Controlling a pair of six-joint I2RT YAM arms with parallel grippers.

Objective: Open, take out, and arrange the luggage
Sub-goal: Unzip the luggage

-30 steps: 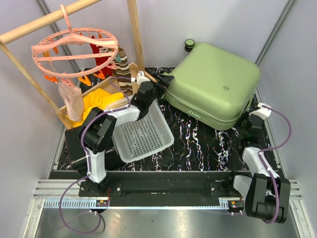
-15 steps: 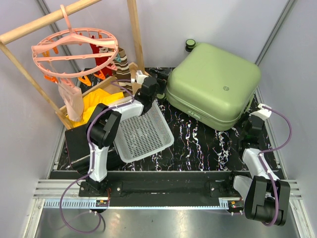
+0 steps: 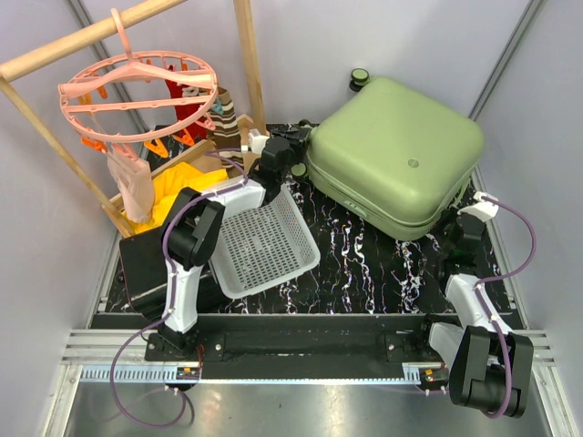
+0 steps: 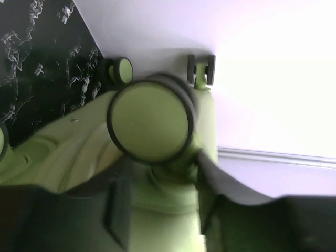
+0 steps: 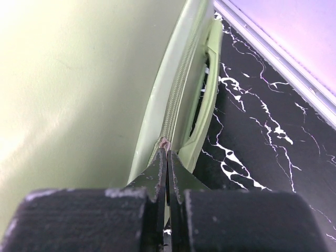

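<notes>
The light-green luggage [image 3: 396, 150] lies flat and closed at the back right of the black marble table. My left gripper [image 3: 296, 146] is at its left corner. In the left wrist view my left gripper [image 4: 164, 173] has its fingers [image 4: 118, 210] closing on either side of the green mount under a wheel [image 4: 151, 119]. My right gripper [image 3: 455, 226] is at the luggage's near right edge. In the right wrist view my right gripper [image 5: 167, 152] is shut, pinching the zipper pull [image 5: 165, 142] on the zip line beside the side handle [image 5: 205, 105].
A white perforated basket [image 3: 264, 241] sits under my left arm, with a black case [image 3: 141, 269] at the near left. A wooden rack [image 3: 250, 64] with a pink clip hanger [image 3: 137, 91] and yellow cloth [image 3: 178, 187] fills the back left. Walls stand close behind and right.
My left gripper has reached over to the luggage's left corner and is closing round the wheel mount. The luggage has shifted slightly up and right. My right arm has stayed put.
</notes>
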